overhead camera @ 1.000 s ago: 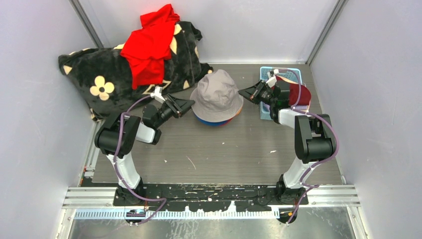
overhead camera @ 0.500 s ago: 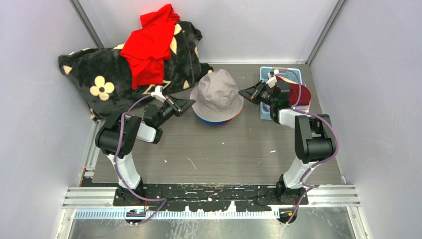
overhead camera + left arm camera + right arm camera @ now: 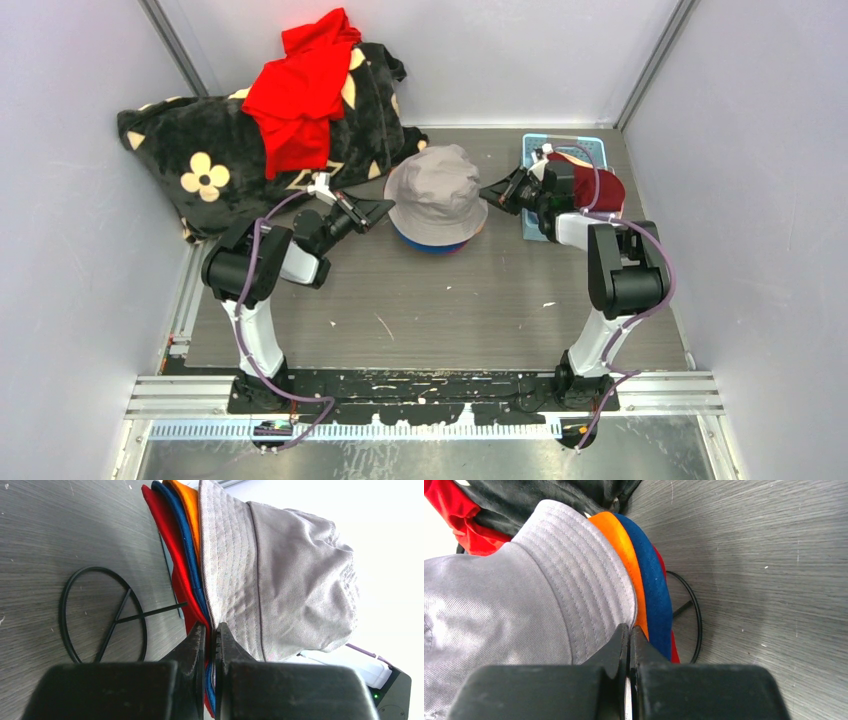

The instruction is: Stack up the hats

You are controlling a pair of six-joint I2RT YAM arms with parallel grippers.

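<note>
Presently in hand: squaring the stack (image 3: 430, 243) on the black wire stand, grey hat (image 3: 435, 190) topmost.
Left hand (image 3: 210, 626): clamped on the stack's left brims.
Right hand (image 3: 629, 627): pressed together at the grey brim; catch unclear.
Next: likely fetching the maroon hat (image 3: 605, 190), far right.
Change: left hand stood apart a second ago.
</note>
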